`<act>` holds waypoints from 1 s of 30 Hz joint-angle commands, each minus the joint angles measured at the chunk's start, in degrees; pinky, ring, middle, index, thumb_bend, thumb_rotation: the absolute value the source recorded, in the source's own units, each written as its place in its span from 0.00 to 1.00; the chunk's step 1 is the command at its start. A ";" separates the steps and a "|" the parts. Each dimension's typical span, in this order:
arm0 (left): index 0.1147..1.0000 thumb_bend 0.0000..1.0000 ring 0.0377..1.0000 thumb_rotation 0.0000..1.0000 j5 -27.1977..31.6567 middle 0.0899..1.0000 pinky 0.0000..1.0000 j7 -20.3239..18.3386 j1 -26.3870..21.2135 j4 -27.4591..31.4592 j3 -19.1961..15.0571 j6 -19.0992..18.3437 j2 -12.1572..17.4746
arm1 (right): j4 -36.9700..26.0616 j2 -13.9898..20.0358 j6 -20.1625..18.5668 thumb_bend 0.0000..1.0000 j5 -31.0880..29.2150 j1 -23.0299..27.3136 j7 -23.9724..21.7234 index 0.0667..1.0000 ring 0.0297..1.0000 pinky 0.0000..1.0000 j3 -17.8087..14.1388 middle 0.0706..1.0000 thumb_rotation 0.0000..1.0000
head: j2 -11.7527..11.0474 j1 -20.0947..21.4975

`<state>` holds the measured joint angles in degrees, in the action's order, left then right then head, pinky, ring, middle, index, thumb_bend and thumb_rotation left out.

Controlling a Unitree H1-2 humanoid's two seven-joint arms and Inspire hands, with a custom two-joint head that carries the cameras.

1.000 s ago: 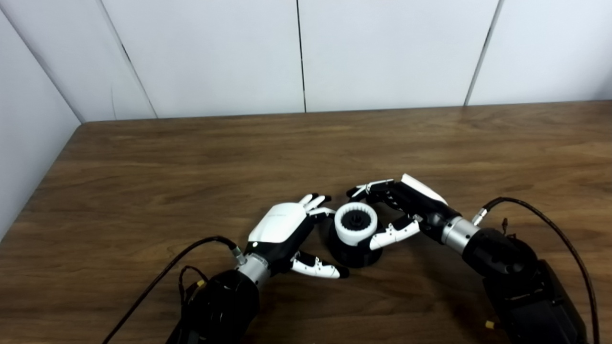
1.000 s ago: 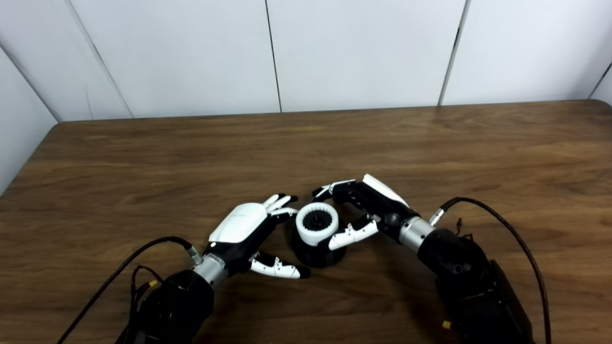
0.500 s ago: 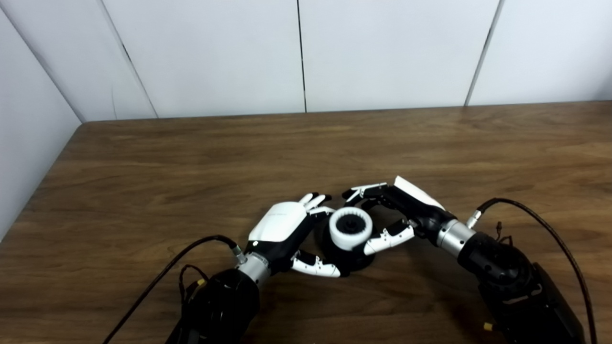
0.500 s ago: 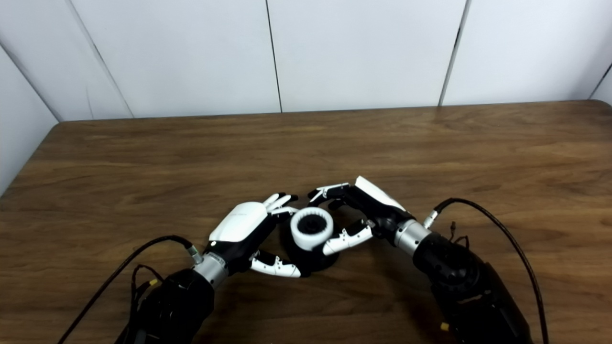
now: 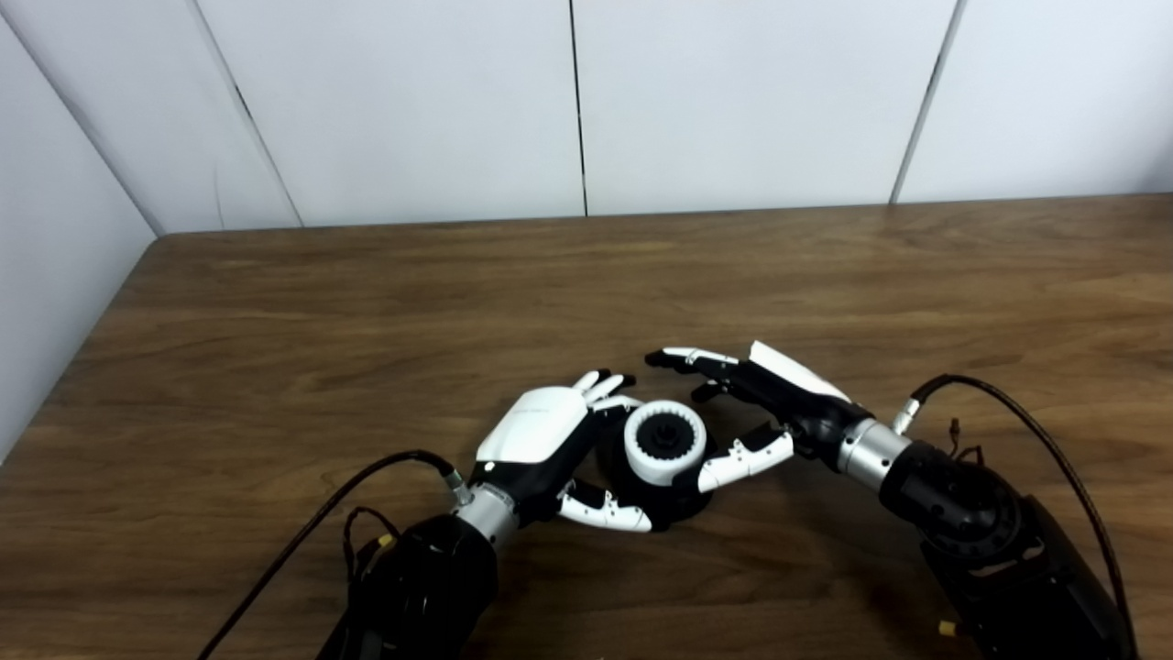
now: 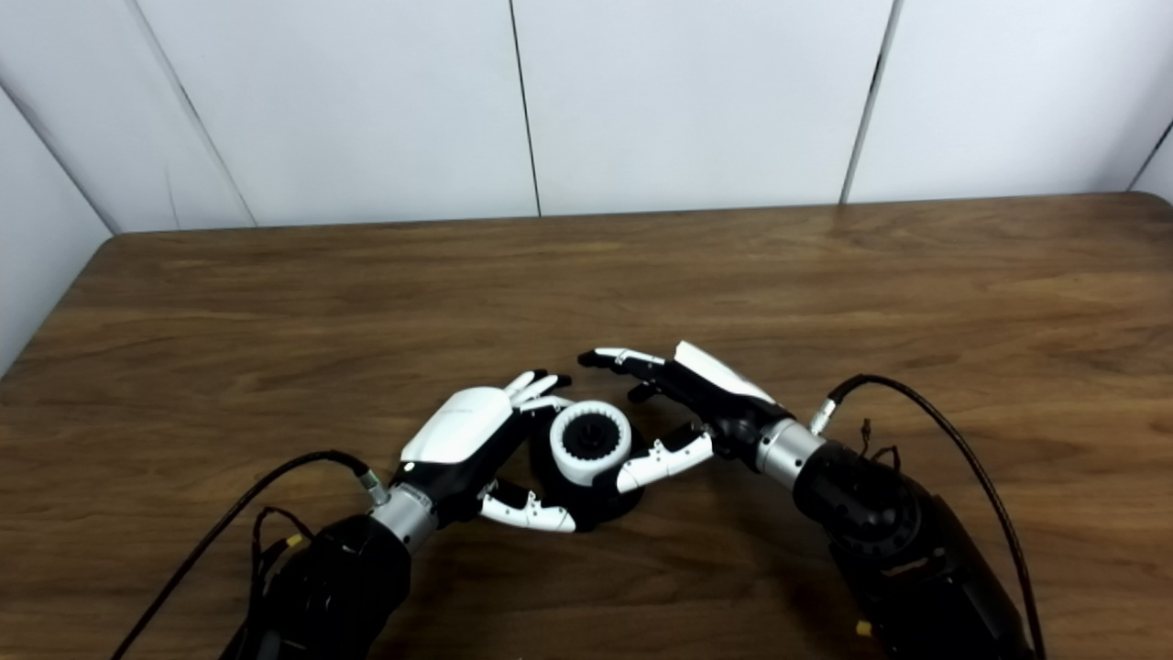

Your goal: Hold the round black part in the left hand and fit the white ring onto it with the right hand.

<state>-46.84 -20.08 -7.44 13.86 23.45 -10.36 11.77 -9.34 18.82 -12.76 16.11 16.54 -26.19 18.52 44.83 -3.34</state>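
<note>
Just below the frame's centre, the round black part (image 5: 662, 486) sits on the wooden bench (image 5: 367, 302) with the white ring (image 5: 665, 443) seated on top of it. The left hand (image 5: 550, 445) is open just left of the part, its fingers (image 5: 605, 513) extended beside it. The right hand (image 5: 761, 403) hovers on the right with its fingers (image 5: 683, 356) spread apart, thumb just beside the ring, gripping nothing

Ring (image 5: 665, 444) sits on part (image 5: 674, 500) mid-table (image 5: 275, 321), left hand (image 5: 541, 440) just left, right hand (image 5: 765, 403) just right.
</note>
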 commanded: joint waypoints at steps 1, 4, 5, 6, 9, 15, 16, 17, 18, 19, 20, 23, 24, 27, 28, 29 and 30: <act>0.77 0.92 1.00 0.47 0.49 0.96 0.90 -0.67 -0.91 -0.19 -0.10 -0.34 0.16 | 0.52 -0.10 0.21 1.00 -1.07 1.40 -0.72 0.93 0.95 0.91 -0.13 0.94 0.53 | -0.03 -0.10; 0.77 0.92 1.00 0.47 0.52 0.96 0.91 -0.15 -0.86 -0.48 -0.18 0.09 0.15 | 0.96 -0.37 0.19 1.00 -2.49 1.43 -0.50 0.94 0.95 0.90 -0.94 0.95 0.55 | -0.35 0.09; 0.77 0.92 1.00 0.48 0.49 0.96 0.91 0.00 -0.85 -0.57 -0.17 0.24 0.15 | 1.11 -0.59 0.24 1.00 -3.27 1.32 -0.31 0.93 0.94 0.90 -1.40 0.95 0.56 | -0.47 0.07; 0.78 0.92 1.00 0.48 0.44 0.96 0.91 0.05 -0.85 -0.59 -0.16 0.31 0.16 | 1.15 -0.90 0.25 1.00 -4.16 1.12 -0.01 0.93 0.94 0.90 -1.97 0.94 0.56 | -0.54 0.00; 0.78 0.92 1.00 0.49 0.26 0.96 0.91 -0.16 -0.83 -0.37 -0.10 0.10 0.15 | 1.64 -1.60 1.10 1.00 -7.29 0.56 0.13 0.94 0.96 0.93 -3.53 0.95 0.58 | -0.60 -0.06; 0.79 0.92 1.00 0.49 1.08 0.95 0.91 -0.06 -0.59 -0.27 -0.56 -0.16 -0.09 | 1.87 -2.21 -0.25 1.00 -12.01 -0.45 -0.31 0.99 1.00 1.00 -5.50 0.99 0.70 | -1.09 -0.04; 0.79 0.93 1.00 0.49 1.26 0.95 0.91 -0.16 -0.58 -0.17 -0.65 -0.33 -0.18 | 1.58 -2.24 -0.86 1.00 -12.38 -0.64 -0.26 0.99 1.00 1.00 -5.70 1.00 0.71 | -1.09 -0.04; 0.80 0.93 1.00 0.50 1.51 0.95 0.91 -0.20 -0.57 -0.08 -0.77 -0.47 -0.29 | 1.29 -2.27 -1.39 1.00 -12.63 -0.81 -0.13 1.00 1.00 0.98 -5.86 1.00 0.72 | -1.09 -0.04; 0.80 0.94 1.00 0.50 1.89 0.95 0.91 -0.16 -0.48 -0.05 -0.97 -0.61 -0.47 | 1.15 -2.34 -1.67 1.00 -12.84 -1.03 0.09 1.00 1.00 0.96 -6.02 1.00 0.73 | -1.43 0.00; 0.81 0.95 0.99 0.50 2.33 0.94 0.91 -0.20 -0.40 0.05 -1.21 -0.85 -0.65 | 1.08 -2.48 -1.91 1.00 -13.26 -1.20 0.28 1.00 1.00 0.94 -6.27 1.00 0.74 | -1.43 0.00; 0.83 0.96 0.99 0.49 2.88 0.93 0.89 0.08 -0.25 0.13 -1.57 -0.89 -0.88 | 1.03 -2.72 -2.26 1.00 -13.65 -1.36 0.61 0.99 1.00 0.92 -6.59 1.00 0.75 | -1.52 0.16; 0.85 0.98 0.97 0.50 3.90 0.93 0.87 0.54 0.06 0.54 -2.44 -1.12 -1.33 | 0.98 -3.24 -2.64 1.00 -14.44 -1.63 1.18 0.99 1.00 0.93 -7.40 1.00 0.77 | -1.73 0.08; 0.86 0.98 0.97 0.50 4.14 0.93 0.87 0.60 0.16 0.68 -2.70 -1.18 -1.45 | 0.98 -3.39 -2.64 1.00 -14.70 -1.73 1.31 0.99 1.00 0.94 -7.64 1.00 0.77 | -1.85 0.07; 0.88 1.00 0.97 0.52 5.54 0.93 0.87 0.61 0.43 1.10 -3.71 -1.64 -1.86 | 0.63 -3.95 -3.17 1.00 -15.11 -2.07 1.99 0.99 1.00 0.96 -8.28 1.00 0.79 | -2.05 0.17; 0.89 1.00 0.96 0.52 6.22 0.93 0.86 0.57 0.52 1.28 -4.12 -1.91 -2.02 | 0.49 -4.07 -3.41 1.00 -15.32 -2.14 2.14 0.99 1.00 0.96 -8.49 1.00 0.79 | -2.05 0.17; 0.90 1.00 0.96 0.52 6.83 0.92 0.86 0.63 0.59 1.36 -4.46 -2.00 -2.11 | 0.35 -4.16 -3.55 1.00 -15.39 -2.21 2.39 0.99 1.00 0.97 -8.65 1.00 0.79 | -2.05 0.17; 0.91 1.00 0.96 0.52 7.60 0.92 0.86 0.77 0.68 1.34 -4.82 -1.85 -2.17 | 0.22 -4.24 -3.62 1.00 -15.69 -2.32 2.53 0.98 1.00 0.97 -8.89 1.00 0.80 | -2.24 0.20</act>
<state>-41.00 -19.55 -6.94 14.09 19.41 -11.63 9.51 -7.24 14.65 -16.08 1.29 13.16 -24.60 10.79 42.54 -3.08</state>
